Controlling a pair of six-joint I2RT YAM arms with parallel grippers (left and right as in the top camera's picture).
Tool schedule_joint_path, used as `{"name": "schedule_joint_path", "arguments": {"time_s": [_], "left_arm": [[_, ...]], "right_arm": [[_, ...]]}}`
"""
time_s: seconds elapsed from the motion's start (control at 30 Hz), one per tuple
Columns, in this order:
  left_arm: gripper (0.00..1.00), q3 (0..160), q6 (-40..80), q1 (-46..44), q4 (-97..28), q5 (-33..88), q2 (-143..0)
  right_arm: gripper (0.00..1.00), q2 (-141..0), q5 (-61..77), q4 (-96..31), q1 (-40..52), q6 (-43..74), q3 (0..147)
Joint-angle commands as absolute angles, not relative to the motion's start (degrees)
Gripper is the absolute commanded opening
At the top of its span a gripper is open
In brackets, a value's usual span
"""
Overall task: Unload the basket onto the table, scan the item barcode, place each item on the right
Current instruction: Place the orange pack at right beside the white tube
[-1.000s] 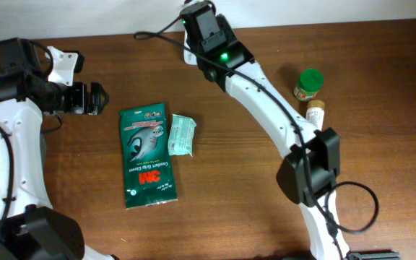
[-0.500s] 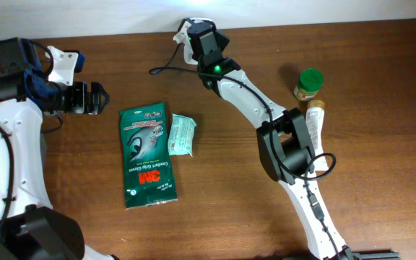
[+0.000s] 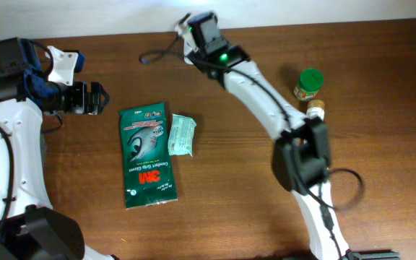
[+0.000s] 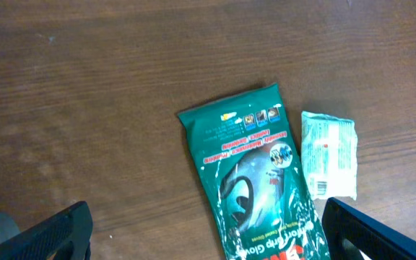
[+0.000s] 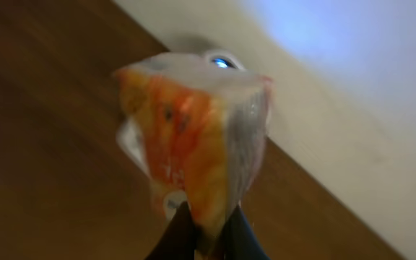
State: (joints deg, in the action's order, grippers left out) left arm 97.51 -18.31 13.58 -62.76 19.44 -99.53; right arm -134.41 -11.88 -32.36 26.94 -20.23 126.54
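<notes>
— Where is the item?
— The orange-and-white packet (image 5: 193,130) is up off the surface (image 3: 222,206), at its far edge. The right gripper (image 5: 206,232) pinches the packet's lower end, jaws closed tight on it. A blurred pale thing with a blue light (image 5: 219,61) shows just behind it.
— And the left gripper (image 3: 98,97)?
— At the left, jaws spread wide, holding nothing. To its right the green glove pack (image 3: 149,155) lies flat, a small pale packet (image 3: 181,135) just beside its right edge.
</notes>
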Motion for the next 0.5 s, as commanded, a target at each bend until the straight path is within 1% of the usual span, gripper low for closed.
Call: {"name": "schedule_joint_path", "arguments": {"time_s": [0.0, 0.17, 0.23, 0.3, 0.37, 0.47], "left_arm": [[0.99, 98.3, -19.2, 13.7, -62.6, 19.7, -98.7], [0.99, 98.3, -19.2, 13.7, -62.6, 19.7, -98.7], [0.99, 98.3, -19.2, 13.7, -62.6, 19.7, -98.7], [0.99, 98.3, -19.2, 13.7, -62.6, 19.7, -98.7], [0.99, 98.3, -19.2, 13.7, -62.6, 19.7, -98.7], [0.99, 98.3, -19.2, 13.7, -62.6, 19.7, -98.7]], "right_arm": [[0.04, -123.3, 4.1, -40.4, 24.9, -2.7, 127.7], [0.04, -117.4, 19.0, -60.4, 19.8, 5.3, 127.7], [0.04, -117.3, 21.2, -72.0, 15.9, 7.6, 127.7], [0.04, -117.9, 19.1, -80.6, 13.2, 7.6, 127.5], [0.04, -118.6, 9.8, -87.1, 11.0, 8.1, 126.4], [0.04, -118.8, -1.3, -87.3, 10.4, 9.9, 120.4]]}}
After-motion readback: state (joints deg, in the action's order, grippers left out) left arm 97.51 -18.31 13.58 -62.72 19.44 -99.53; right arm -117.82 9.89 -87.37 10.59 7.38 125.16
